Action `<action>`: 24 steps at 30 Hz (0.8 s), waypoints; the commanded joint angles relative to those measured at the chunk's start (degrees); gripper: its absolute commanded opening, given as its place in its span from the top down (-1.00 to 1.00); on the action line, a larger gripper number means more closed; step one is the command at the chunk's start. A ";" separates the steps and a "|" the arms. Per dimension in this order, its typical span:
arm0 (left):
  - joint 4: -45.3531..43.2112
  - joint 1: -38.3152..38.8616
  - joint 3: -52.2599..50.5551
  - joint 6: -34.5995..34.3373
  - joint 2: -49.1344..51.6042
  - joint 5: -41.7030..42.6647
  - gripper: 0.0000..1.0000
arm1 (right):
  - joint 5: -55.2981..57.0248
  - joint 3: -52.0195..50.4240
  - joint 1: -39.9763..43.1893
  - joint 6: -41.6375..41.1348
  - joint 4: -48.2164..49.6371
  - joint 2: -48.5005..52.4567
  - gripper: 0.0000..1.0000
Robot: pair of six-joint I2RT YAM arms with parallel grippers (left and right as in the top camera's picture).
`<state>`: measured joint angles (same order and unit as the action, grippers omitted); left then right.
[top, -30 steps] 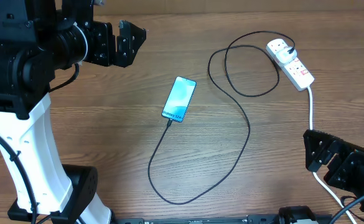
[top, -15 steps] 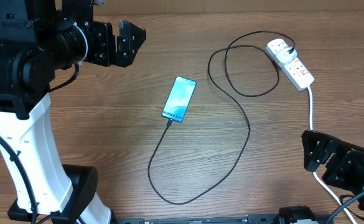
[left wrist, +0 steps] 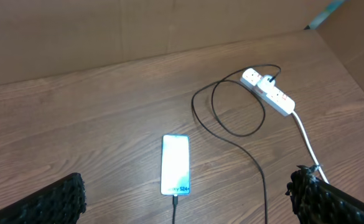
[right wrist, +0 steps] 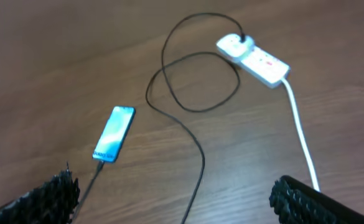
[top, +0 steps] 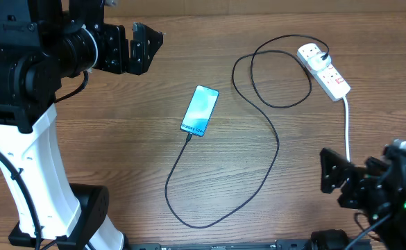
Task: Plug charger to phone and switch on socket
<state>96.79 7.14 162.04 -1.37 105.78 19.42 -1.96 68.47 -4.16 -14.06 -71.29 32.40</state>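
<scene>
The phone [top: 200, 110] lies face up mid-table with a lit blue screen; it also shows in the left wrist view [left wrist: 175, 173] and right wrist view [right wrist: 114, 142]. The black charger cable [top: 275, 149] joins the phone's lower end, loops across the table, and its plug sits in the white socket [top: 324, 71] at the back right. The socket also shows in the left wrist view [left wrist: 268, 92] and right wrist view [right wrist: 254, 56]. My left gripper [top: 139, 47] is open and empty at the back left. My right gripper [top: 343, 182] is open and empty at the front right.
The socket's thick white cord [top: 348, 125] runs toward the front right edge, under my right arm. The left arm's white base [top: 39, 180] stands at the front left. A cardboard wall [left wrist: 138, 31] lines the far side.
My right gripper has shifted left and slightly forward over the white cord. The left arm, phone, cable and socket have not moved.
</scene>
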 commanded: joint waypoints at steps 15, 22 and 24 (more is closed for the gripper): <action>0.00 0.50 0.02 -0.35 0.61 -0.37 -0.99 | -12.83 -38.62 -0.22 14.80 35.10 -19.12 -1.00; 0.00 0.50 0.02 -0.35 0.61 -0.37 -1.00 | -14.75 -48.87 -0.22 14.80 47.63 -24.63 -1.00; 0.00 0.50 0.02 -0.35 0.61 -0.37 -1.00 | -15.28 -51.28 -0.22 14.80 50.86 -26.25 -1.00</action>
<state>96.86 7.14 162.04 -1.37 105.78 19.40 -15.55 19.88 -4.16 0.03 -22.92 8.45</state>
